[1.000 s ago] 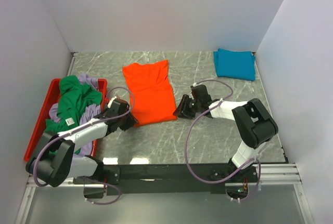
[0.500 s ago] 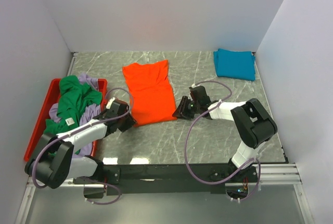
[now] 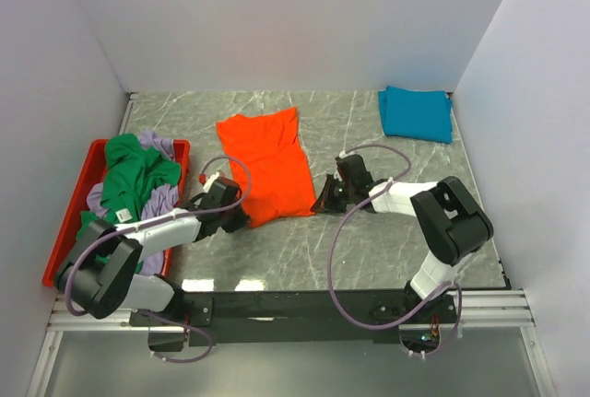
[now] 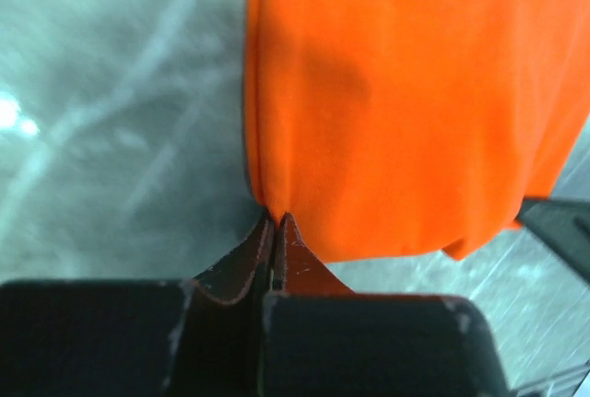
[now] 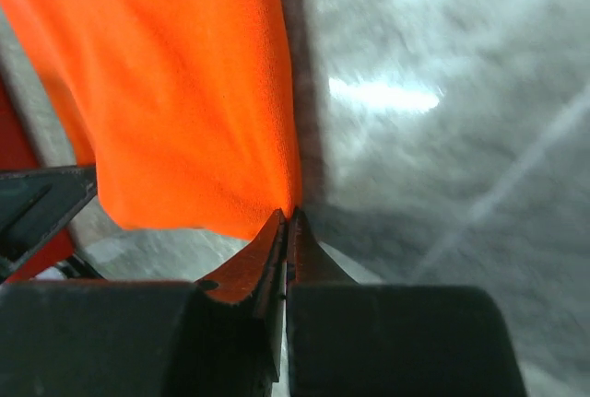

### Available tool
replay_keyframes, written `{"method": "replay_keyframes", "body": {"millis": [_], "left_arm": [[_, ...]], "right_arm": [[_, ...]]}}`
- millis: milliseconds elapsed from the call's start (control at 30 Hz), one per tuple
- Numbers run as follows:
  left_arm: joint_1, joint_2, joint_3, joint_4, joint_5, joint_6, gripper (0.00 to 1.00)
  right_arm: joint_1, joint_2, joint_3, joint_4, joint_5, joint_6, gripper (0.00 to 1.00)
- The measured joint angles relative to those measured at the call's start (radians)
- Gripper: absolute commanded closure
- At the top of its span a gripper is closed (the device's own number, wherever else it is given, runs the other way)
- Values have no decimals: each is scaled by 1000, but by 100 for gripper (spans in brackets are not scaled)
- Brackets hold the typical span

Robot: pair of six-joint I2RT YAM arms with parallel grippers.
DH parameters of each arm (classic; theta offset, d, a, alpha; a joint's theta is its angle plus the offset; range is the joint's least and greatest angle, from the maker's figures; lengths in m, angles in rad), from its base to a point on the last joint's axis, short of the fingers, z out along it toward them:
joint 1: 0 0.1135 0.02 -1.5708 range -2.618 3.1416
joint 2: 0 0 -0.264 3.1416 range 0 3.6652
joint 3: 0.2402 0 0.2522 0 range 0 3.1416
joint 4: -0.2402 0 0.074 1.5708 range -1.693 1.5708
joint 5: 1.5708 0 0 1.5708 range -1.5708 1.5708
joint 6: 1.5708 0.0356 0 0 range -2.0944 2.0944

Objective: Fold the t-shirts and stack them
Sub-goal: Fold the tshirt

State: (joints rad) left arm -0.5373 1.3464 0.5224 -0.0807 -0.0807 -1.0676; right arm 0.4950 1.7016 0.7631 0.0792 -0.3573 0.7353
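An orange t-shirt (image 3: 267, 162) lies folded lengthwise on the marble table (image 3: 387, 240). My left gripper (image 3: 241, 219) is shut on its near left corner; in the left wrist view the orange t-shirt (image 4: 406, 102) runs into the closed tips of the left gripper (image 4: 277, 216). My right gripper (image 3: 318, 205) is shut on the near right corner, where the orange t-shirt (image 5: 184, 93) meets the pinched tips of the right gripper (image 5: 288, 215). A folded teal-blue t-shirt (image 3: 415, 113) lies at the back right. Green (image 3: 134, 180) and lavender (image 3: 164, 199) t-shirts are heaped in the tray.
A shallow red tray (image 3: 64, 231) stands at the left edge with the crumpled shirts in it. White walls close in the table on three sides. Bare marble shows between the orange shirt and the teal one.
Both grippers have closed on the near corners of the orange shirt. The left gripper slid right toward the shirt, and the near hem has bunched slightly.
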Motion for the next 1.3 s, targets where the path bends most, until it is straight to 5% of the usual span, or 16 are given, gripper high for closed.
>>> {"method": "replay_keyframes", "body": {"millis": [367,533,733,867,1067,1300], "left_arm": [[-138,-126,-15,-198,43,13,99],[-206,-215,-55,-282,87,8,99],[-254,-279,-85,-354,129,0,73],[-254,-306,-64,-429,116,5,58],[-240,-320,76,-509,50,24,60],[-78,-253,177,-452,53,85,63]], "right_arm": [[15,-394,-351,-80,11,3,100],[149,-669,-529,-127,22,101,100],[211,-862,-584,-247,61,169,66],[212,-892,-508,-376,125,138,55],[207,-784,-201,-505,239,16,55],[59,-506,145,-475,265,-129,55]]}}
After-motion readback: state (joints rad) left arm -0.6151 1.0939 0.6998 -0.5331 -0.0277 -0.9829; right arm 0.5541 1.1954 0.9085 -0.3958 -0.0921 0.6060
